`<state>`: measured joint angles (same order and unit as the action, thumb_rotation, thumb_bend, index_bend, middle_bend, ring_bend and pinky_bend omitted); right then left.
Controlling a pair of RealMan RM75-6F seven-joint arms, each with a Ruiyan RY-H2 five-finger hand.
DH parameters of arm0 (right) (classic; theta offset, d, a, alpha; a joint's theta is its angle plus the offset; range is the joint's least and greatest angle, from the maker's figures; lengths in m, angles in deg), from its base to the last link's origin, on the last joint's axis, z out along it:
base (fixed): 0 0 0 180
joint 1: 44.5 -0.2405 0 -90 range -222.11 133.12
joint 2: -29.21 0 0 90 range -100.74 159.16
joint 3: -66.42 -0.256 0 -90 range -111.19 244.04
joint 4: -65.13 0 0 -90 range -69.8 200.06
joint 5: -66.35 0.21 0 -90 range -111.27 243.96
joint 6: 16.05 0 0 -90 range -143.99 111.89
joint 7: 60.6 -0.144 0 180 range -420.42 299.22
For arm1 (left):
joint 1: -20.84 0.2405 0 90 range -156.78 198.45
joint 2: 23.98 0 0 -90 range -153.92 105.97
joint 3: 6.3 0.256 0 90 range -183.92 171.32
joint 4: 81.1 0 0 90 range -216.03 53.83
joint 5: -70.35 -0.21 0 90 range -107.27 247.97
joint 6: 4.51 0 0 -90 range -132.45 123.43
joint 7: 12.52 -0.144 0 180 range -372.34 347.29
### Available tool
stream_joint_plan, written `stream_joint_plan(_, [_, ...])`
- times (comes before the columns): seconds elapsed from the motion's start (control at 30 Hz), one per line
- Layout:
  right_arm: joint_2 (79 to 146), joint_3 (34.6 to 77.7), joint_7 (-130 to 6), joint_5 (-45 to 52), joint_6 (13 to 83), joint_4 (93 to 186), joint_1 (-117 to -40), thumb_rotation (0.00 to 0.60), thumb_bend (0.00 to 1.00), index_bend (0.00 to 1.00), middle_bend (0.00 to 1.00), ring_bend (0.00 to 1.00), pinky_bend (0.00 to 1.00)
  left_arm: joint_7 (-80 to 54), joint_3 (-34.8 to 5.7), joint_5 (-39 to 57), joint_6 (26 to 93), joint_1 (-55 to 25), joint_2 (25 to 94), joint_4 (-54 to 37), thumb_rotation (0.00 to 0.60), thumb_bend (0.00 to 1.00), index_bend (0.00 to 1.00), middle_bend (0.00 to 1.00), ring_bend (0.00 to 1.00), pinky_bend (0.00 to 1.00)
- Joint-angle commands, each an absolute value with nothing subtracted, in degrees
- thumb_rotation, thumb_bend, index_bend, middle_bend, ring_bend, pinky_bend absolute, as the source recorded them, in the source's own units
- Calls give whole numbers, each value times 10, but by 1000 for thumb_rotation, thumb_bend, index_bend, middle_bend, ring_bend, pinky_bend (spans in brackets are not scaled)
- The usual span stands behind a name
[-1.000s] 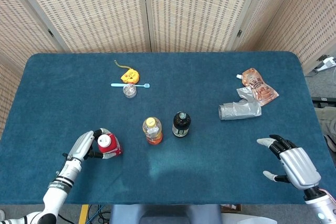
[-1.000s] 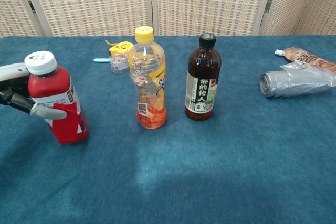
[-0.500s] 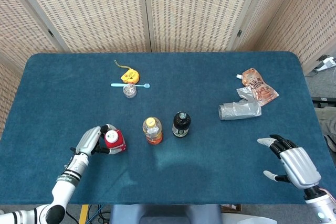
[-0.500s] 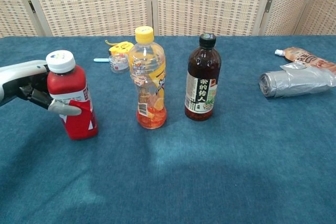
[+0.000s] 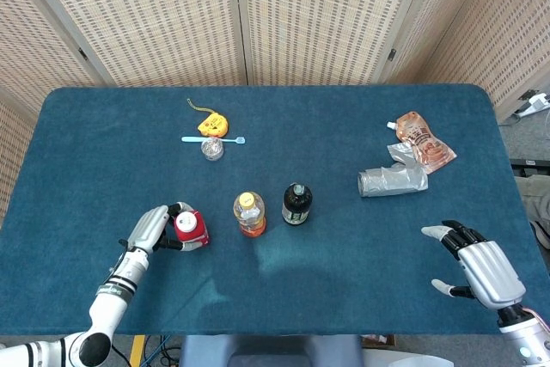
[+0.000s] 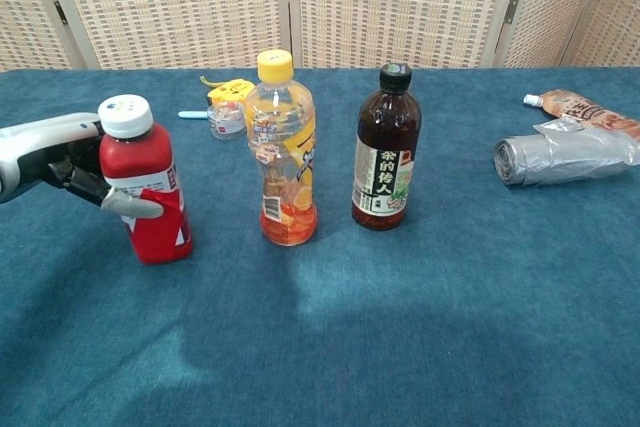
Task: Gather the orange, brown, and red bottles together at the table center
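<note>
The table (image 5: 103, 135) wears a deep teal-blue cloth. The red bottle (image 6: 148, 187) has a white cap and a red-and-white label. The orange bottle (image 6: 281, 152) is clear with a yellow cap, orange liquid and a yellow patterned label. The brown bottle (image 6: 385, 150) is dark amber with a black cap and a pale label. Toward the right edge lie a silver roll of plastic bags and an orange-brown printed pouch (image 5: 421, 139). Both hands, left (image 5: 148, 230) and right (image 5: 483, 268), are silver-grey with black.
</note>
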<state>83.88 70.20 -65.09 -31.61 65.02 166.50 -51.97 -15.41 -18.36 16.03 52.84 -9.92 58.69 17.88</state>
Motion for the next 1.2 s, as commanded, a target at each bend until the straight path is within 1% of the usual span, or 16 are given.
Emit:
stream_joint_plan(0.03, [839, 702, -651, -316, 650, 1665, -520, 600, 0, 254, 285, 164, 318, -156, -183, 161, 529, -100, 588, 180, 600, 19, 434, 385, 395, 395])
stream_joint_plan(0.37, [838, 702, -652, -317, 650, 1666, -520, 600, 0, 254, 285, 164, 317, -162, -183, 170, 528, -108, 595, 175, 600, 18, 430, 385, 394, 394])
stream_joint_plan(0.5, [838, 702, -653, -316, 649, 1665, -520, 600, 0, 254, 285, 164, 317, -164, -181, 175, 527, -109, 597, 173, 600, 19, 408, 385, 381, 394])
stream_joint_plan(0.6, [838, 701, -654, -316, 649, 1665, -520, 600, 0, 254, 285, 164, 317, -166, -180, 176, 528, -110, 597, 172, 600, 18, 349, 381, 360, 394])
stream_joint_plan(0.67, [838, 701, -654, -316, 649, 1665, -520, 600, 0, 254, 285, 164, 317, -165, -179, 177, 529, -109, 596, 171, 600, 19, 291, 350, 339, 394])
stream_joint_plan(0.83, [838, 701, -654, -316, 649, 1665, -520, 600, 0, 254, 285, 164, 317, -165, -178, 180, 528, -108, 589, 177, 600, 19, 143, 200, 262, 395])
stream_joint_plan(0.93, [838, 701, -654, -317, 649, 1665, -520, 600, 0, 254, 285, 164, 317, -166, -176, 183, 526, -107, 579, 185, 600, 19, 81, 141, 221, 394])
stream_joint_plan(1.1, [837, 701, -653, -317, 650, 1666, -520, 600, 0, 255, 285, 164, 317, -175, -169, 183, 530, -101, 553, 212, 600, 19, 11, 93, 185, 390])
stream_joint_plan(1.2, [838, 701, -652, -316, 649, 1665, -520, 600, 0, 254, 285, 164, 317, -178, -162, 178, 537, -95, 538, 227, 600, 18, 0, 87, 177, 381])
